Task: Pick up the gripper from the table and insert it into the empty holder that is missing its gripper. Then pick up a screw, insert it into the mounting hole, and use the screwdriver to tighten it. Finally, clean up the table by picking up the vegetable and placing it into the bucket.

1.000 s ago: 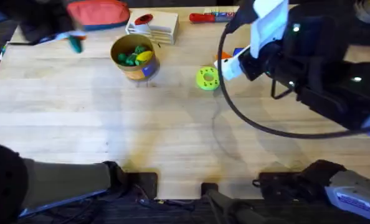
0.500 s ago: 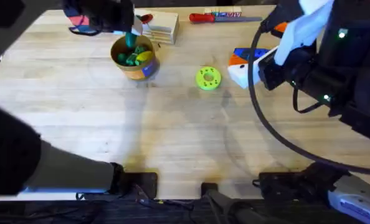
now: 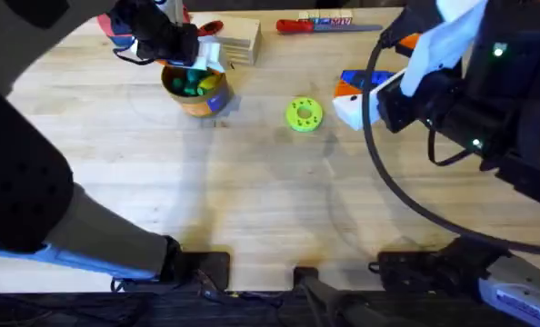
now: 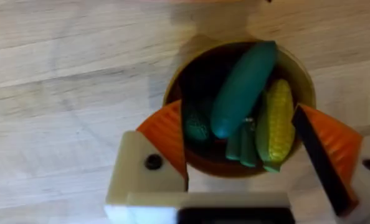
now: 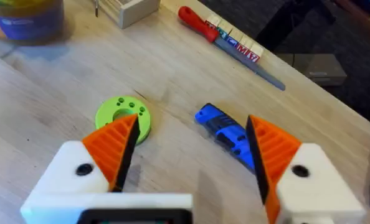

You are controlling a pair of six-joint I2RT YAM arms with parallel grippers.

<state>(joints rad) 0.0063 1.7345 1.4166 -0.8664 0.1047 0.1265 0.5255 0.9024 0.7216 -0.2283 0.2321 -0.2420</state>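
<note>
Lime-green disc (image 3: pixel 303 114), red-handled screwdriver (image 3: pixel 313 24), wooden box (image 3: pixel 234 36), toy corn (image 4: pixel 276 127)

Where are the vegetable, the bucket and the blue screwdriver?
vegetable (image 4: pixel 242 87), left wrist view, middle of its dark-green body.
bucket (image 3: pixel 212 102), overhead view, outer side wall.
screwdriver (image 5: pixel 225 133), right wrist view, middle of its blue barrel.

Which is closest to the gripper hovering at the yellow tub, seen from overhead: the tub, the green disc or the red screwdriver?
From the left gripper:
1. Bucket, directly beneath it.
2. Lime-green disc, mid-table, toward the right.
3. Red-handled screwdriver, at the far edge.
</note>
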